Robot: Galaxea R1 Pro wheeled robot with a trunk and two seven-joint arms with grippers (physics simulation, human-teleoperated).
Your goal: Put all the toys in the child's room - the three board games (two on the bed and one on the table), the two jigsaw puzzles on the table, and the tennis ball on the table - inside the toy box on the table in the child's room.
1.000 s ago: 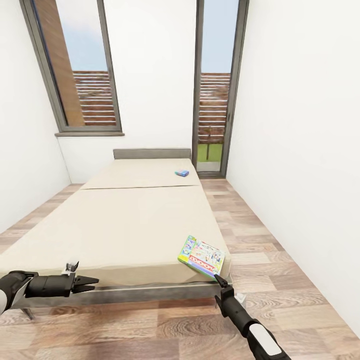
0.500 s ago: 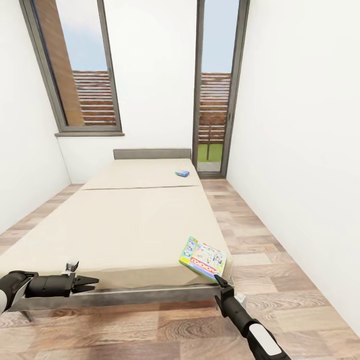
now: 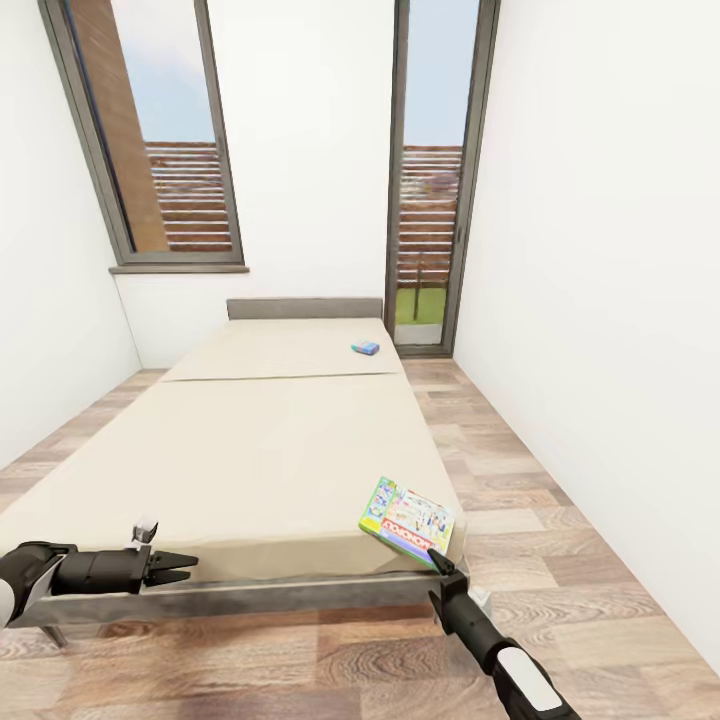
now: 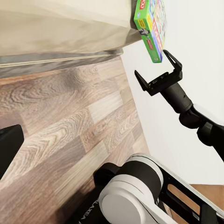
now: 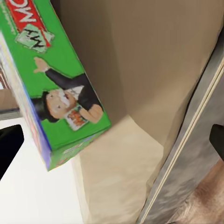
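Observation:
A green board game box [image 3: 407, 517] lies at the bed's near right corner, partly over the mattress edge. It also shows as the green box [image 4: 151, 25] and, close up, as the box [image 5: 56, 84]. A small blue board game [image 3: 365, 348] rests at the bed's far end. My right gripper [image 3: 437, 561] stands open just below and in front of the green box, without touching it; its spread fingers [image 4: 165, 53] show in the left wrist view. My left gripper [image 3: 188, 567] hovers open at the bed's near left, holding nothing.
The beige bed [image 3: 250, 450] fills the middle of the narrow room, with its grey metal frame [image 3: 280, 592] right ahead. Wood floor [image 3: 520, 500] runs along the right side to a glass door [image 3: 428, 200]. White walls close in on both sides.
The view has crept slightly toward the bed. The green box now sits a little nearer my right gripper's tips. Both arms keep their pose.

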